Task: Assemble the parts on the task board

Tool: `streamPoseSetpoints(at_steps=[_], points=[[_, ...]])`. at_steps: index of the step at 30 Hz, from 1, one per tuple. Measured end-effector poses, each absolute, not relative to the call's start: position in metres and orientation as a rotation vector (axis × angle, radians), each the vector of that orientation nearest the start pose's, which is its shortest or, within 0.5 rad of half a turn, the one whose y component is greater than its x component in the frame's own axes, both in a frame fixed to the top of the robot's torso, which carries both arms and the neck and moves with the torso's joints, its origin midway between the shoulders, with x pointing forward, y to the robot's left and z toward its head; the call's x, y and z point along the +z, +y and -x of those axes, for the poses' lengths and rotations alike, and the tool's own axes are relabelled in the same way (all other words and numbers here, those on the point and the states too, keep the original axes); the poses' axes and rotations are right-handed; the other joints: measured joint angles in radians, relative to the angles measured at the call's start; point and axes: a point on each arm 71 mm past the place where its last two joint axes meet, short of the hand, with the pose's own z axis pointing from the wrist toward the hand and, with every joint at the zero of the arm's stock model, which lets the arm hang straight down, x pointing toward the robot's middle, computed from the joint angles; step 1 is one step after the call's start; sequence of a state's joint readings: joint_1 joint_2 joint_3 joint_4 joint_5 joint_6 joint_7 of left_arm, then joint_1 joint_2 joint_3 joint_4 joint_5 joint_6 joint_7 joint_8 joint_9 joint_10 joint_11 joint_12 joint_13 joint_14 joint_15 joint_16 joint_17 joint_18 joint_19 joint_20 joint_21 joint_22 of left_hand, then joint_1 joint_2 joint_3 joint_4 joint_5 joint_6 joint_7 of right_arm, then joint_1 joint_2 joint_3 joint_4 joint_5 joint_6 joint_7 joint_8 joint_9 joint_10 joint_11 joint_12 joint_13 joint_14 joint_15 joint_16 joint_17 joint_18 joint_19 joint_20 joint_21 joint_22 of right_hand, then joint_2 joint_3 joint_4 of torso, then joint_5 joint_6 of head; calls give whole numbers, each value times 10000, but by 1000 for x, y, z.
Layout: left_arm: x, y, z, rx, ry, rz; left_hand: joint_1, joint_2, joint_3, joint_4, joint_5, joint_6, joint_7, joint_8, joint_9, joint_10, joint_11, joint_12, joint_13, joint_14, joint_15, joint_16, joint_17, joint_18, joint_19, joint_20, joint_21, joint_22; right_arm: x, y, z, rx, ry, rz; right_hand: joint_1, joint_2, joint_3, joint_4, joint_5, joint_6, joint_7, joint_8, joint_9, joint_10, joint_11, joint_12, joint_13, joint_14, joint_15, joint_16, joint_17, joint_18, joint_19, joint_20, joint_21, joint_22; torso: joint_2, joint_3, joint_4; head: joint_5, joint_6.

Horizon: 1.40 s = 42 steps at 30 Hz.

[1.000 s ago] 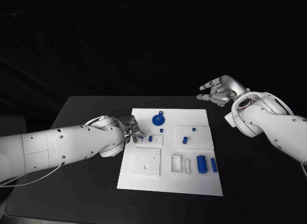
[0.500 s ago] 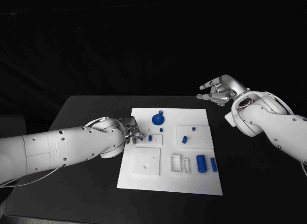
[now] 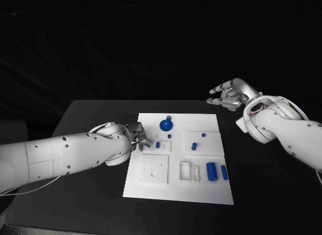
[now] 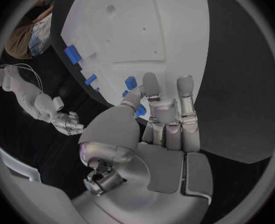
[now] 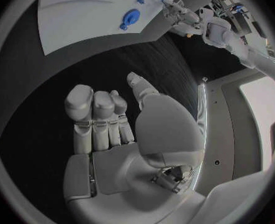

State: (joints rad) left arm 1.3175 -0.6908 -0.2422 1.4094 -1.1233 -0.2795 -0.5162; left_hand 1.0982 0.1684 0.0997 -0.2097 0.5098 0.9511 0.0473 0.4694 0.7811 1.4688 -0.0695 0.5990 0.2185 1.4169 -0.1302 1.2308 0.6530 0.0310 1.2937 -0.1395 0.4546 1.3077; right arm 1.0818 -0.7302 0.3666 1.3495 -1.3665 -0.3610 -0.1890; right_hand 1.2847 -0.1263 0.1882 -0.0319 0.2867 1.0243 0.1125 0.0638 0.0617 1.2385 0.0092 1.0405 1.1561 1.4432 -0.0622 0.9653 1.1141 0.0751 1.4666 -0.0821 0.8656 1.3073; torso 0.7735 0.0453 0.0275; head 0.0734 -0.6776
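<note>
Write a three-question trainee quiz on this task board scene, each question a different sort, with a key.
1. True or false: the right hand rests on the task board.
2. Which hand is at the board's edge? A) left hand B) right hand
3. Fill in: the round blue part lies near the board's ___ edge, as the head view shows it.

Key:
1. False; it is held beyond the board's far right corner, holding nothing.
2. A
3. far

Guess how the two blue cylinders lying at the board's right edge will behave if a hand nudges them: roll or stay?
The two blue cylinders lie on their sides on the task board, so a sideways push would probably roll them. They look rigid and small, likely light. Their smooth round surface may slip in a loose pinch.
</note>
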Motion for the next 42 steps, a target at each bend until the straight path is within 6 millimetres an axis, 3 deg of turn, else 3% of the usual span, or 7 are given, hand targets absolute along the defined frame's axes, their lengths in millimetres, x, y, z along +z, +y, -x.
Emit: streamPoseSetpoints(at_steps=[42], points=[[-225,190,-504,-3280,20239,2425,31,19,-40,-42,-78,1,1,-21,-2,0,0,0,-27,0,1,-1,-6,-1,-1,0,-1,-4,-113,-227,-545,6713,14319,-2917,0,0,42,-42,0,0,0,0,0,0,0,0,0,0,0,-40,-1,1,0,0,0,8,-1,6,-19,38,-21]])
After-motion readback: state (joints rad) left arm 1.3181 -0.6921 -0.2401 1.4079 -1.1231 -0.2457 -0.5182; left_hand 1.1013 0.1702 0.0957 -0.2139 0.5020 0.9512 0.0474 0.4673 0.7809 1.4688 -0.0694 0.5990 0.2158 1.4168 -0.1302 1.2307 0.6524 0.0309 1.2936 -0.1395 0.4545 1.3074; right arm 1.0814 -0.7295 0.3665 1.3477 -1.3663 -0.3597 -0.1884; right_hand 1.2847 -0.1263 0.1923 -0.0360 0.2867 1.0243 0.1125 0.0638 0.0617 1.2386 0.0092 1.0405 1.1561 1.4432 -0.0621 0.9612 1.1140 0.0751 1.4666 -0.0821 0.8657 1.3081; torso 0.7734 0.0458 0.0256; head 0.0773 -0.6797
